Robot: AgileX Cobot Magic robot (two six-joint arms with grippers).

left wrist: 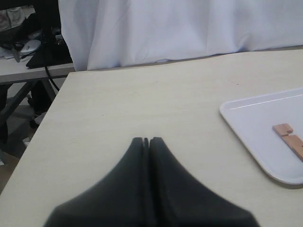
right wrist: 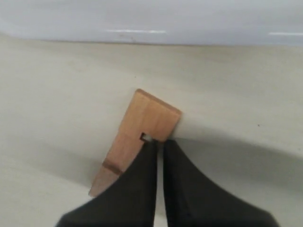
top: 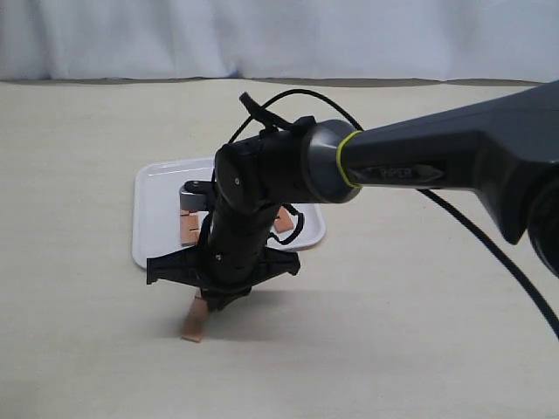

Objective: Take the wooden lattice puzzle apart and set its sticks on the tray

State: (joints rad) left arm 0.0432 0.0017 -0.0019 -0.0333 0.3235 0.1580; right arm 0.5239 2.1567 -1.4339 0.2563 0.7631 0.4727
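Observation:
One reddish-brown notched stick [top: 194,325] lies flat on the table just in front of the white tray [top: 157,196]. Its whole length rests on the table and its far end is at my right gripper [top: 210,302], which has reached across from the right and points down. In the right wrist view the fingers [right wrist: 158,142] are nearly together at the stick's [right wrist: 142,125] notched end, pinching it. Other sticks [top: 189,225] lie on the tray, partly hidden by the arm. My left gripper [left wrist: 146,140] is shut and empty over bare table beside the tray [left wrist: 246,118]. No assembled lattice shows.
The right arm's dark body [top: 419,157] crosses the scene and covers the tray's middle. A black cable [top: 489,253] trails to the right. White cloth [top: 279,35] hangs along the back edge. A stick [left wrist: 289,137] shows on the tray in the left wrist view.

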